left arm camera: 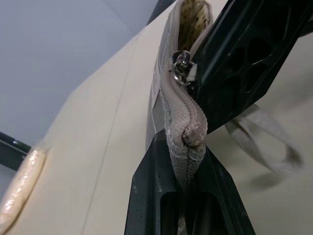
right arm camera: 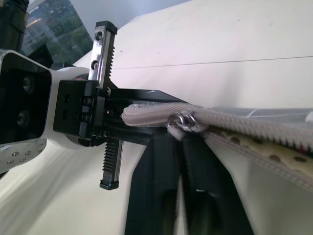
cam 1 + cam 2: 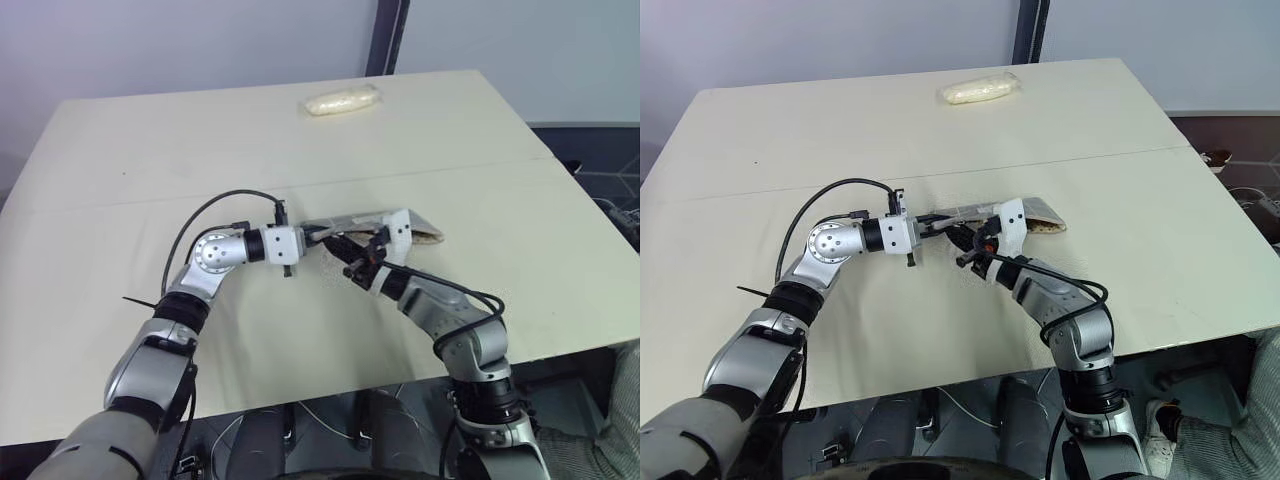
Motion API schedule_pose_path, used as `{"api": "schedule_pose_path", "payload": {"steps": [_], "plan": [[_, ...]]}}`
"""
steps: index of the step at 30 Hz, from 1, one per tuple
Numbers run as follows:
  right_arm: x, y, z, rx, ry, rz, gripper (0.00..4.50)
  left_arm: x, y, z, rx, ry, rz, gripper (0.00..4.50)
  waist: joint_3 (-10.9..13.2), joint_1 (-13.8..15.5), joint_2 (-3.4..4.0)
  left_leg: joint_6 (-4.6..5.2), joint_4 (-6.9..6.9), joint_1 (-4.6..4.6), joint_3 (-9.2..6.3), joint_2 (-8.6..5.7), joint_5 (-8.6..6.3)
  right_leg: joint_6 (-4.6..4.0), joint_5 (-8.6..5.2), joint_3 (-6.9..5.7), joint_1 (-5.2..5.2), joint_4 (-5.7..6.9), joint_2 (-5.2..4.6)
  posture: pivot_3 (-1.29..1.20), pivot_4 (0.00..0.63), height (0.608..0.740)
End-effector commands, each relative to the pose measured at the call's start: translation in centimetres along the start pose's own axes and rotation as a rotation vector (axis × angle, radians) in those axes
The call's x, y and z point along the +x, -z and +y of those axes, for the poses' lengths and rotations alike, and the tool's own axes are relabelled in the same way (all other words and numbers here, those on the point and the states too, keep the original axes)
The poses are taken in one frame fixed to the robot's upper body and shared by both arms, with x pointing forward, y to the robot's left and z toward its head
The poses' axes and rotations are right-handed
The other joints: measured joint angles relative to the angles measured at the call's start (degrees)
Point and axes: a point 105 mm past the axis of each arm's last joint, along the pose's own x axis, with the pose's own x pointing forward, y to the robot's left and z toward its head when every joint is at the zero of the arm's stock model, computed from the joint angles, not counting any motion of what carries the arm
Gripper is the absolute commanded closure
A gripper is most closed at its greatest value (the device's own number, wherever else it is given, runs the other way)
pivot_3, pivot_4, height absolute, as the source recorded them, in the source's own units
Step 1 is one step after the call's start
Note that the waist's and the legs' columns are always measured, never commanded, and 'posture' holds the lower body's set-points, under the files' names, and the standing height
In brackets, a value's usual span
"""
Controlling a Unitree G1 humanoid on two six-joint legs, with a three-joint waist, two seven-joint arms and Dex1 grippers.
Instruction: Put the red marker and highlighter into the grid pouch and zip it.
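Both arms meet over the middle of the table (image 3: 120, 180), holding the grid pouch (image 3: 400, 222) up off the surface between them. My left end effector (image 1: 188, 147) is clenched on the closed end of the zipper seam, and the right end effector (image 2: 182, 139) is clamped right at the zipper pull (image 2: 182, 120). Marker and highlighter I cannot make out; possibly inside. I judge the pouch light and floppy, buckling where pinched, so the seam end needs a firm anchor while the small metal pull, likely slippery, is drawn straight along the taut teeth. A wrapped packet (image 3: 342, 101) lies well apart at the far edge.
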Motion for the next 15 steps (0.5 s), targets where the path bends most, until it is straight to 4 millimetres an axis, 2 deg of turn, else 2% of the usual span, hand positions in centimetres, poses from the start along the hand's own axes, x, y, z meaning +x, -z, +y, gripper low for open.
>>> {"api": "schedule_pose_path", "payload": {"steps": [1,9,11,13,15], "plan": [[-2.7,-1.0,-2.1,-0.088,0.067,-0.004,4.45,-0.9,0.4,1.8,0.018,-0.068,0.023,4.5,0.0,0.1,0.0,0.0,0.0,0.0,0.0,-0.02,0.0,0.0,0.0,0.0,0.01,-0.01,-0.01,0.0,0.15,0.74],[-10.3,-2.2,-9.9,-0.249,0.339,0.103,4.45,-4.0,3.1,2.5,-0.093,-0.13,0.132,4.5,0.0,0.0,0.0,-0.01,0.0,-0.01,0.01,-0.02,-0.01,0.01,-0.01,0.01,-0.01,-0.06,-0.04,0.0,0.15,0.74],[-11.2,-2.0,-10.8,-0.289,0.376,0.143,4.45,-4.6,3.7,2.6,-0.146,-0.15,0.147,4.5,0.0,-0.1,0.0,-0.01,-0.01,0.0,0.01,-0.02,-0.01,0.01,-0.01,0.0,-0.02,-0.04,-0.03,0.0,0.15,0.74],[-11.2,-2.1,-10.9,-0.3,0.376,0.136,4.45,-5.0,4.1,2.8,-0.205,-0.167,0.149,4.5,0.0,-0.2,0.0,0.0,-0.02,0.03,0.03,0.0,-0.01,0.01,-0.01,0.0,-0.05,-0.04,-0.03,0.0,0.15,0.74],[-10.8,-2.1,-10.7,-0.317,0.371,0.13,4.5,-5.2,4.2,3.2,-0.256,-0.206,0.139,3.81,0.0,-0.2,0.0,0.0,-0.02,0.03,0.03,0.03,0.0,0.02,-0.01,-0.01,-0.06,-0.03,0.0,0.0,0.15,0.74]]}}
